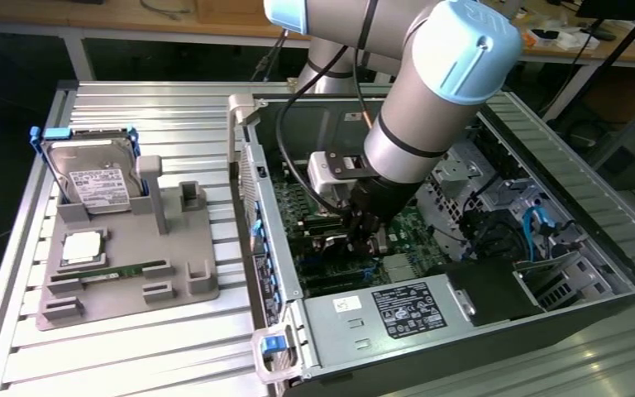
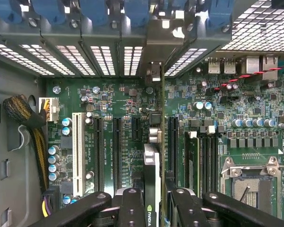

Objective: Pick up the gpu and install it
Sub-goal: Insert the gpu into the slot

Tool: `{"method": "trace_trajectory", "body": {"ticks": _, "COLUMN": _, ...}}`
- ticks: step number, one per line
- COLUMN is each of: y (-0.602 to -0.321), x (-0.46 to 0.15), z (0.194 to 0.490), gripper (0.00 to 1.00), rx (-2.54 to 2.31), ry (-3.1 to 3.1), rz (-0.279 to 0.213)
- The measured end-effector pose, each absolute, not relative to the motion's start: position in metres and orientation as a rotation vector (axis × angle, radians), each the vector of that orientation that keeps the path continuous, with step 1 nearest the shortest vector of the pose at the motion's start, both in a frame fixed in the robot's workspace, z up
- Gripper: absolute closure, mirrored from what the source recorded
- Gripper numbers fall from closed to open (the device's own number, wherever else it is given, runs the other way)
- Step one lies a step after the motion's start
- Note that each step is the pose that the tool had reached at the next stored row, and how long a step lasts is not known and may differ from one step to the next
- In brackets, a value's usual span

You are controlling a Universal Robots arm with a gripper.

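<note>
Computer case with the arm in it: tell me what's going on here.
The robot arm reaches into the open computer case, its gripper shut on the gpu. The fingers hold the card edge-on over the motherboard. Whether it is seated in a slot cannot be told. On the exterior view's left, a grey fixture holds a hard drive and a memory stick.
</note>
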State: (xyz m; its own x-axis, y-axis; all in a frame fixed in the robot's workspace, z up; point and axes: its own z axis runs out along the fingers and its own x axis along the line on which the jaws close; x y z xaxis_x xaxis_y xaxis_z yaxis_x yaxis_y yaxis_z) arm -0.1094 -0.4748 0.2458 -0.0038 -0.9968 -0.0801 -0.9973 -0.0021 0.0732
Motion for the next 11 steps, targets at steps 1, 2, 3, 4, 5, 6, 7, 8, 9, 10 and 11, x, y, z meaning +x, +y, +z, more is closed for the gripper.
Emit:
{"method": "trace_trajectory", "body": {"ticks": 1, "y": -0.475, "x": -0.109, "z": 0.246, "gripper": 0.73, "rx": -2.214, "ry": 2.216, "rz": 0.17}}
{"method": "trace_trajectory", "body": {"ticks": 2, "y": -0.475, "x": -0.109, "z": 0.246, "gripper": 0.73, "rx": -2.214, "ry": 2.216, "rz": 0.17}}
{"method": "trace_trajectory", "body": {"ticks": 3, "y": -0.475, "x": -0.109, "z": 0.247, "gripper": 0.73, "rx": -2.213, "ry": 2.215, "rz": 0.171}}
{"method": "trace_trajectory", "body": {"ticks": 4, "y": -0.475, "x": -0.109, "z": 0.248, "gripper": 0.73, "rx": -2.213, "ry": 2.215, "rz": 0.171}}
{"method": "trace_trajectory", "body": {"ticks": 5, "y": -0.475, "x": -0.109, "z": 0.249, "gripper": 0.73, "rx": -2.212, "ry": 2.214, "rz": 0.172}}
{"method": "trace_trajectory", "body": {"ticks": 6, "y": -0.475, "x": -0.109, "z": 0.251, "gripper": 0.73, "rx": -2.212, "ry": 2.214, "rz": 0.171}}
{"method": "trace_trajectory", "body": {"ticks": 7, "y": -0.475, "x": -0.11, "z": 0.254, "gripper": 0.73, "rx": -2.214, "ry": 2.216, "rz": 0.17}}
{"method": "trace_trajectory", "body": {"ticks": 8, "y": -0.475, "x": -0.109, "z": 0.255, "gripper": 0.73, "rx": -2.215, "ry": 2.216, "rz": 0.17}}
{"method": "trace_trajectory", "body": {"ticks": 9, "y": -0.475, "x": -0.109, "z": 0.256, "gripper": 0.73, "rx": -2.214, "ry": 2.216, "rz": 0.17}}
{"method": "trace_trajectory", "body": {"ticks": 10, "y": -0.475, "x": -0.109, "z": 0.256, "gripper": 0.73, "rx": -2.214, "ry": 2.216, "rz": 0.17}}
{"method": "trace_trajectory", "body": {"ticks": 11, "y": -0.475, "x": -0.109, "z": 0.256, "gripper": 0.73, "rx": -2.214, "ry": 2.216, "rz": 0.17}}
